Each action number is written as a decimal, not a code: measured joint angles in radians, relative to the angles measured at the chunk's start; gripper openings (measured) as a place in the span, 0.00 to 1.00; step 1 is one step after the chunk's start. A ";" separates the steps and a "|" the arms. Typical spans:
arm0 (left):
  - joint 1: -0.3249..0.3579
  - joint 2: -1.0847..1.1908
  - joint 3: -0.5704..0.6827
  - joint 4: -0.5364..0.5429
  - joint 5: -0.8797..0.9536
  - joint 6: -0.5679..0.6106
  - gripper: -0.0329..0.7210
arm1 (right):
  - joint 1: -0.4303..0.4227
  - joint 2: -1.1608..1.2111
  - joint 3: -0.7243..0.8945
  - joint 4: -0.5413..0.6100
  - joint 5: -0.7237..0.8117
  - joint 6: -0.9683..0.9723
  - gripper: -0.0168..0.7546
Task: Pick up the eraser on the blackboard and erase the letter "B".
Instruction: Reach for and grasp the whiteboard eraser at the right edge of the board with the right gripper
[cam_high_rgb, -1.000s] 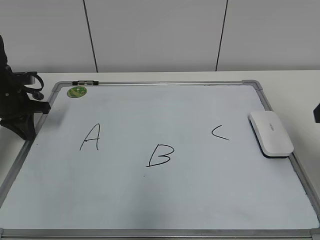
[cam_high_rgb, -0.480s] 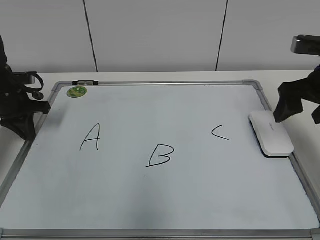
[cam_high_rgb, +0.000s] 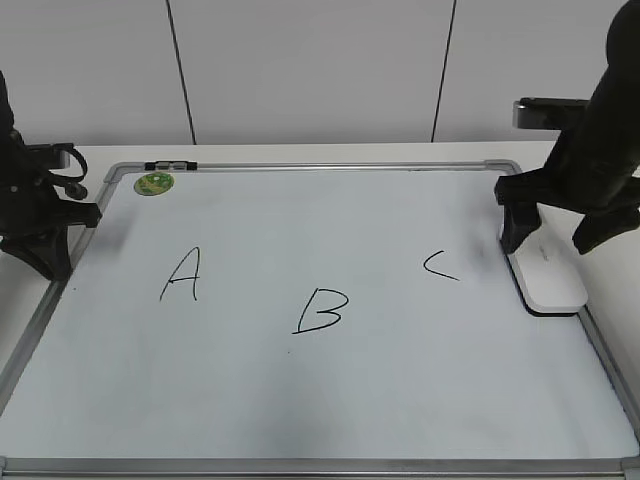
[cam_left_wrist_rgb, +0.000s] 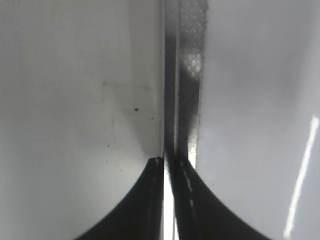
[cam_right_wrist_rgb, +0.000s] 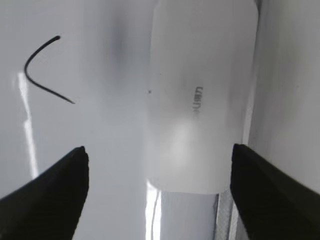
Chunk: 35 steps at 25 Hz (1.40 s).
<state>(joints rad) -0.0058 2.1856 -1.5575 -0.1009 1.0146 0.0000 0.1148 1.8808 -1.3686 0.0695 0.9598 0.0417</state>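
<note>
The white eraser (cam_high_rgb: 548, 275) lies at the right edge of the blackboard (cam_high_rgb: 330, 400), a white board with a grey frame. It also shows in the right wrist view (cam_right_wrist_rgb: 200, 95). The black letter "B" (cam_high_rgb: 322, 311) is in the board's middle, between "A" (cam_high_rgb: 182, 275) and "C" (cam_high_rgb: 440, 265). My right gripper (cam_high_rgb: 552, 238) is open and hovers over the eraser's far end, one finger on each side; it also shows in the right wrist view (cam_right_wrist_rgb: 159, 165). My left gripper (cam_left_wrist_rgb: 167, 162) is shut and empty over the board's left frame.
A small round green magnet (cam_high_rgb: 154, 184) sits at the board's far left corner. The left arm (cam_high_rgb: 35, 215) stands by the board's left edge. The grey frame (cam_left_wrist_rgb: 187, 100) runs through the left wrist view. A white wall is behind the table.
My right arm has come in from the right and moved left and down over the eraser, with its fingers now astride it. The left arm has not moved.
</note>
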 joint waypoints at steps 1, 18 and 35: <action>0.000 0.000 0.000 0.000 0.000 0.000 0.09 | 0.002 0.015 -0.014 -0.019 0.011 0.019 0.88; 0.002 0.000 0.000 -0.002 0.000 0.000 0.09 | -0.047 0.156 -0.104 -0.056 0.069 0.064 0.85; 0.002 0.000 0.000 -0.004 0.000 0.000 0.09 | -0.059 0.157 -0.106 0.027 0.032 -0.014 0.84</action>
<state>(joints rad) -0.0042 2.1856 -1.5575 -0.1049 1.0146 0.0000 0.0560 2.0382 -1.4741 0.0960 0.9915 0.0280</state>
